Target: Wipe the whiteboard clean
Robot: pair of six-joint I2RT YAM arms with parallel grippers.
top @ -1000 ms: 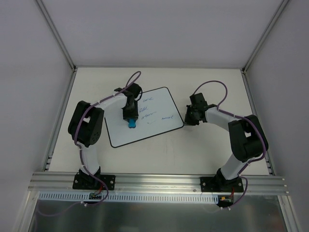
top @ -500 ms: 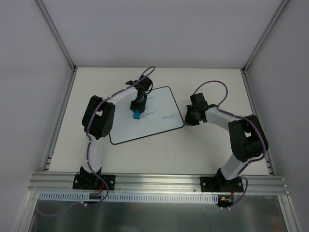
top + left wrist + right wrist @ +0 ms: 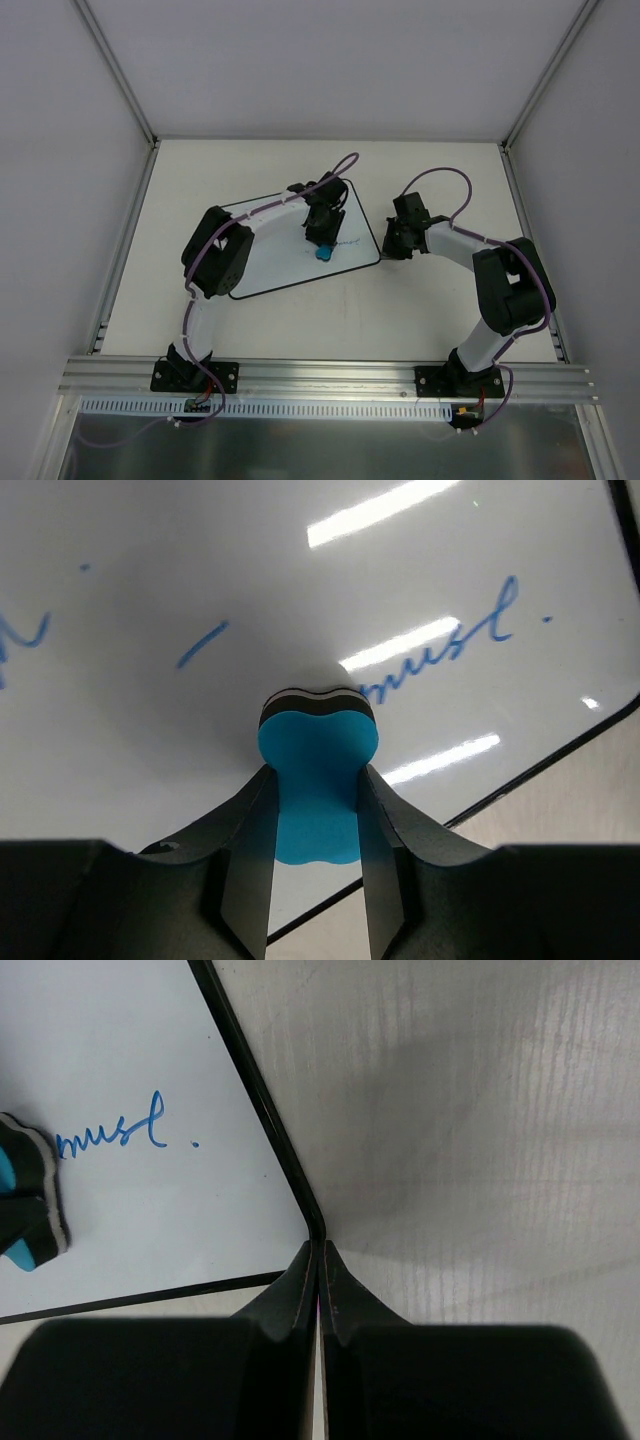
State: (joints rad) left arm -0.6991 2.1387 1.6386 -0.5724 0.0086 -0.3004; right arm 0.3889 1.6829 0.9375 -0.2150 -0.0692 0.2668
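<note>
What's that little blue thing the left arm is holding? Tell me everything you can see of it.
It is a small blue eraser, waisted like a peanut, with a smooth blue body that looks like foam and thin dark and pale pad layers at its far end. The left gripper clamps its narrow waist, one finger on each side. The pad end appears to rest on the whiteboard, near a corner, right beside a blue handwritten word.

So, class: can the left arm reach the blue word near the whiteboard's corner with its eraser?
Probably yes: the eraser in the left fingers sits on the whiteboard right beside the word, nothing between.
</note>
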